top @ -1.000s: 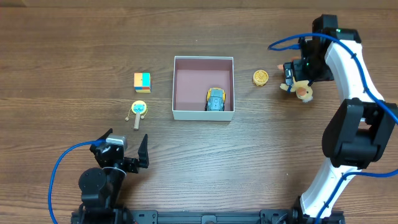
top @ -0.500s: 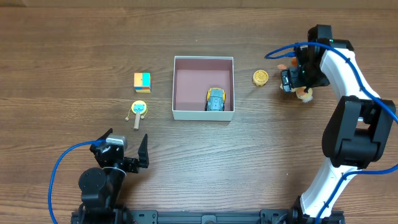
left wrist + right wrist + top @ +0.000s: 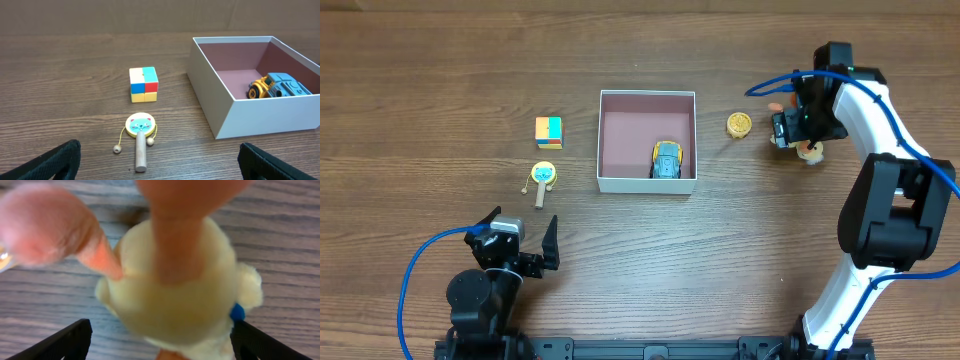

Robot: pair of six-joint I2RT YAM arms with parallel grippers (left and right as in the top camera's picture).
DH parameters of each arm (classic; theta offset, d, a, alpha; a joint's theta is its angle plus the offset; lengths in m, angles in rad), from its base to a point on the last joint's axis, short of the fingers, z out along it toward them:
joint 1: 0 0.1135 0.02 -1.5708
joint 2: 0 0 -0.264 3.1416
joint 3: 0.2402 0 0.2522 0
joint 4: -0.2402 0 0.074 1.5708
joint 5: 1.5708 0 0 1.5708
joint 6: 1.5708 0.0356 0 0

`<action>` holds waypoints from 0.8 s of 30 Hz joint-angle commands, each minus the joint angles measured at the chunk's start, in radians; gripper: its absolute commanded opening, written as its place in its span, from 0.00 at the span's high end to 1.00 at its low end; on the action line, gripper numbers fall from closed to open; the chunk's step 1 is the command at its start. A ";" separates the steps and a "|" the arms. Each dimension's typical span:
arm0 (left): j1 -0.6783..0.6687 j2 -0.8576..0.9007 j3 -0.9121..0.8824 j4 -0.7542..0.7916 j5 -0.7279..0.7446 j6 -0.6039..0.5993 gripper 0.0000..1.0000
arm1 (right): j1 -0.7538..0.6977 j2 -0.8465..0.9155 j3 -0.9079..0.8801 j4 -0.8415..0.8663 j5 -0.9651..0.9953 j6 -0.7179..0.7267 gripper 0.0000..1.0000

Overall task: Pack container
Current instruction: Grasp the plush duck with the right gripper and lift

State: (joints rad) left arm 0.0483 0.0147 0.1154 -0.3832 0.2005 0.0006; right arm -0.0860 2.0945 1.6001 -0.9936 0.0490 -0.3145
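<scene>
**Container (image 3: 646, 185) lies at 9 o'clock from the right tool**

The container sits mid-bench (image 3: 440, 60), with a toy car (image 3: 666, 160) in its 5 o'clock corner. The right tool (image 3: 799, 138) hangs over a yellow plush (image 3: 809, 151), the container lying beyond a yellow disc (image 3: 739, 124). The left tool (image 3: 520, 235), spread and empty, waits at 7 o'clock, so the right arm is nearer the plush. The right wrist view adds what the overhead hides: spread fingers straddle the plush without pinching it. The left wrist view shows a cube (image 3: 143, 83) and a cat rattle (image 3: 140, 125) outside.
</scene>
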 commanded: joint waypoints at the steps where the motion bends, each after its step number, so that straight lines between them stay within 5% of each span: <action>1: 0.006 -0.009 0.001 -0.009 -0.005 0.011 0.00 | -0.001 -0.005 -0.046 0.031 0.019 0.000 0.10; 5: 0.006 -0.009 0.001 -0.010 -0.005 0.011 0.00 | -0.001 -0.005 -0.051 0.044 0.048 0.000 0.15; 15: 0.006 -0.010 0.001 -0.009 -0.005 0.011 0.00 | 0.000 -0.005 -0.041 0.049 0.079 0.043 0.55; 24: 0.006 -0.009 0.001 -0.010 -0.005 0.011 0.00 | 0.003 -0.005 0.114 -0.094 0.088 0.137 0.66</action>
State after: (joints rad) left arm 0.0483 0.0147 0.1154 -0.3836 0.2005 0.0006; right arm -0.0853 2.0964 1.6081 -1.0500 0.1307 -0.2386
